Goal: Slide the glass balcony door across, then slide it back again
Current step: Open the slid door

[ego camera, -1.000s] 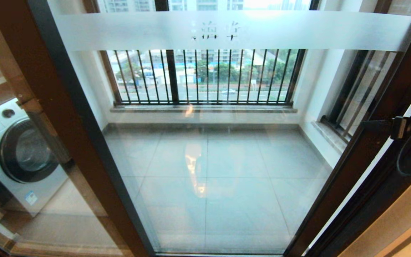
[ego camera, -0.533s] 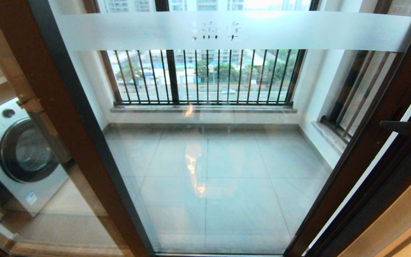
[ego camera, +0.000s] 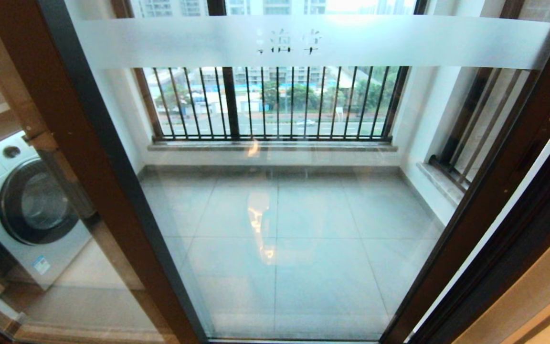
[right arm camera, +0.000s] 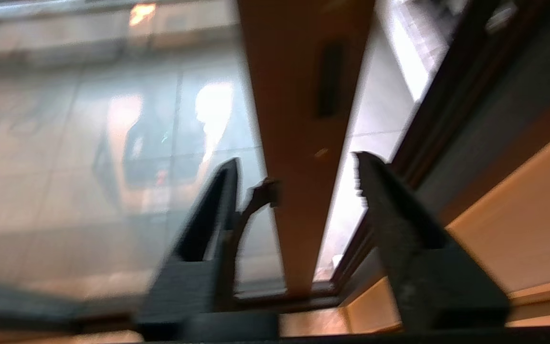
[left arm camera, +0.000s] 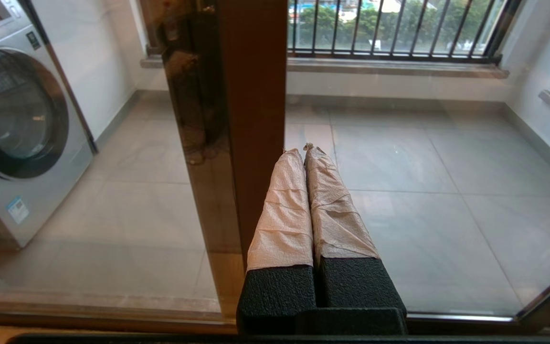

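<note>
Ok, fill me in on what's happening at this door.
The robot faces the glass balcony door, whose right stile stands just short of the frame, a narrow gap left. The right gripper hangs open before that stile, below the handle slot, touching nothing. The left gripper is shut, parked low by the other stile.

- The frosted white band [ego camera: 313,42] across the glass balcony door [ego camera: 303,215] carried two dark Chinese characters [ego camera: 289,40], too broken up to be read.
- The washing machine [ego camera: 22,210] bore a small blue-and-white sticker [ego camera: 42,264] low on its front; its print was too small to make out.
</note>
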